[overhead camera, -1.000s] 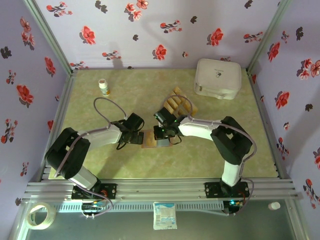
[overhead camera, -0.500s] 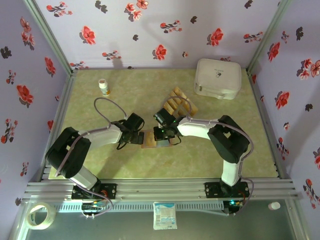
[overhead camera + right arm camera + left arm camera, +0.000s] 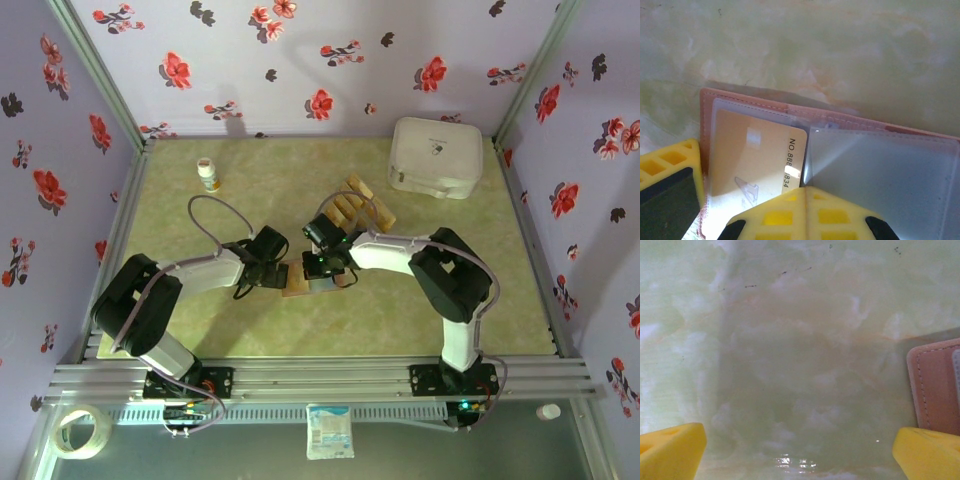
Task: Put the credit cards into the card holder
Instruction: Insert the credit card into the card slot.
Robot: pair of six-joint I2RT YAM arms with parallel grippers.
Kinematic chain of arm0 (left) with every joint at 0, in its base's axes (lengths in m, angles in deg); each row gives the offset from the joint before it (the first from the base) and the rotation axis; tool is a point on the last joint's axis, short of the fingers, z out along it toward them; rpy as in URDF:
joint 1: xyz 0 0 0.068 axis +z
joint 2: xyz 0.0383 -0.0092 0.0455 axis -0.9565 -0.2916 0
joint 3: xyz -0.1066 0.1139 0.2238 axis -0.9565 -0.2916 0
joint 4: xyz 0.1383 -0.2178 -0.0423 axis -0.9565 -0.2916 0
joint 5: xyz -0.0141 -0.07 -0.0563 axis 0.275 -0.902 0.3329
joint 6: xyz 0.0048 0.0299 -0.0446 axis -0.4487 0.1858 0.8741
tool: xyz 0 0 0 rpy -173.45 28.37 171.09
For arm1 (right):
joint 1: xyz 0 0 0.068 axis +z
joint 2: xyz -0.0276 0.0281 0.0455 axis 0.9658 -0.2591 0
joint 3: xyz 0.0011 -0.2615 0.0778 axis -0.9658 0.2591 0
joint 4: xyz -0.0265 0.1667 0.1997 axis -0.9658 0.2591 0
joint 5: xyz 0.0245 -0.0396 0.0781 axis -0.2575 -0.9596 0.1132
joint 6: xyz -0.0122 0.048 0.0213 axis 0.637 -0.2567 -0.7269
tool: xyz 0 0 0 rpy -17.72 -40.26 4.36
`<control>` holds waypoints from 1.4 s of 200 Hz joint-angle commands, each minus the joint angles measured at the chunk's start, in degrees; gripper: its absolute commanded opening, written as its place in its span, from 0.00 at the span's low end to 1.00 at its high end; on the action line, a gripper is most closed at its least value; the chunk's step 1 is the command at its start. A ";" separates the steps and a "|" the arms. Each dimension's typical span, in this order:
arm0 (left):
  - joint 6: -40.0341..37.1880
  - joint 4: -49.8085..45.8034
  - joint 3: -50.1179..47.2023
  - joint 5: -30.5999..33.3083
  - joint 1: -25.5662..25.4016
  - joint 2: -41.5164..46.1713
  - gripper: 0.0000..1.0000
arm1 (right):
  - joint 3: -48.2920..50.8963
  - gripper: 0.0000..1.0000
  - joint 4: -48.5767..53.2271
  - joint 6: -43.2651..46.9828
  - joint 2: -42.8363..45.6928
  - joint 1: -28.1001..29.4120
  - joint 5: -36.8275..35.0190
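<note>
1 credit card (image 3: 755, 160) is seen sleeved in the card holder (image 3: 790, 107) directly beneath the right gripper (image 3: 737, 172), whose grip cannot be told.

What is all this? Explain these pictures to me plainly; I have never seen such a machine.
Two robot arms are bolted to the near edge of a table. The overhead picture looks down on both; the other two come from cameras on their wrists. The left tool is open over bare table, beside the card holder. The right tool is at the opened holder, where one credit card lies in a clear sleeve; its grip is unclear. More cards, a white box and a small bottle lie behind.
</note>
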 commanded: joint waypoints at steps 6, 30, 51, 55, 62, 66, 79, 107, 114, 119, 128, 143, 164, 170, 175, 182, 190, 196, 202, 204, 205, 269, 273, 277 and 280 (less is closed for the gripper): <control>-0.45 5.17 -1.16 -1.40 0.50 -4.21 1.00 | -1.81 0.00 -0.48 -0.16 -1.54 0.80 2.39; -0.81 4.19 -0.60 -1.38 0.53 -3.50 1.00 | -1.77 0.00 -0.39 0.06 -1.36 0.90 3.16; -1.09 3.16 -0.24 -1.35 0.83 -1.91 1.00 | -0.79 0.00 -0.38 0.15 0.13 0.78 2.25; -1.18 2.93 -0.12 -1.38 0.98 -1.54 1.00 | -0.52 0.00 -0.40 0.16 0.57 0.77 1.95; -1.24 2.61 -0.08 -1.35 1.19 -0.90 1.00 | -0.16 0.00 -0.37 0.08 1.27 0.75 1.43; -1.24 2.39 -0.04 -1.36 1.26 -0.54 1.00 | 0.05 0.00 -0.32 0.10 1.70 0.70 1.19; -1.35 1.76 0.03 -1.33 1.63 0.69 1.00 | 0.69 0.02 -0.20 0.16 2.99 0.54 0.60; -1.71 0.41 0.12 -1.38 2.58 2.90 1.00 | 1.68 0.10 0.15 0.14 5.38 0.22 -0.15; -1.70 0.16 0.12 -1.27 2.85 3.46 1.00 | 1.95 0.11 0.23 0.16 5.94 0.07 -0.35; -1.79 -0.12 0.12 -1.25 3.11 3.76 1.00 | 2.27 0.12 0.17 0.19 6.31 0.02 -0.49; -1.90 -0.56 0.12 -1.09 3.54 4.44 1.00 | 2.71 0.12 0.31 0.24 6.88 -0.18 -0.82; -1.95 -1.23 0.03 -0.66 4.33 5.75 1.00 | 3.79 0.14 0.09 0.25 7.61 -0.70 -1.29; -2.05 -2.10 -0.23 -0.53 5.54 7.85 1.00 | 5.76 0.14 -0.58 0.08 8.12 -1.80 -1.32; -2.06 -2.29 -0.23 -0.52 5.73 8.37 1.00 | 6.34 0.14 -0.88 0.11 8.28 -2.06 -1.32; -2.11 -2.46 -0.21 -0.61 5.93 8.82 1.00 | 6.89 0.14 -1.17 0.05 8.43 -2.34 -1.40; -2.17 -2.67 -0.22 -0.64 6.03 9.33 1.00 | 7.59 0.14 -1.52 0.02 8.64 -2.77 -1.40; -2.29 -2.96 -0.23 -0.61 6.13 9.86 1.00 | 8.50 0.14 -1.84 -0.10 8.86 -3.09 -1.48; -2.31 -3.12 -0.15 -0.60 6.13 10.09 1.00 | 9.10 0.14 -2.08 -0.10 9.07 -3.35 -1.56; -2.23 -3.30 -0.06 -0.68 6.13 10.33 1.00 | 9.66 0.15 -2.20 -0.07 9.34 -3.55 -1.59; -2.23 -3.33 -0.06 -0.64 6.13 10.41 1.00 | 9.80 0.15 -2.26 -0.07 9.31 -3.60 -1.58; -2.23 -3.35 -0.06 -0.63 6.13 10.44 1.00 | 9.89 0.14 -2.28 -0.04 9.31 -3.66 -1.63; -2.35 -2.69 0.22 -2.44 6.13 10.82 1.00 | 15.09 0.15 -5.89 -2.93 12.38 -3.39 0.26; -2.36 -2.59 0.21 -2.62 6.13 10.96 1.00 | 15.12 0.15 -5.91 -3.05 12.66 -3.38 0.26; -2.24 -2.50 0.26 -2.84 6.11 11.00 1.00 | 15.09 0.15 -5.91 -3.06 12.97 -3.31 0.27; -2.23 -2.47 0.21 -2.96 6.09 11.08 1.00 | 15.07 0.15 -5.87 -3.15 13.25 -3.34 0.24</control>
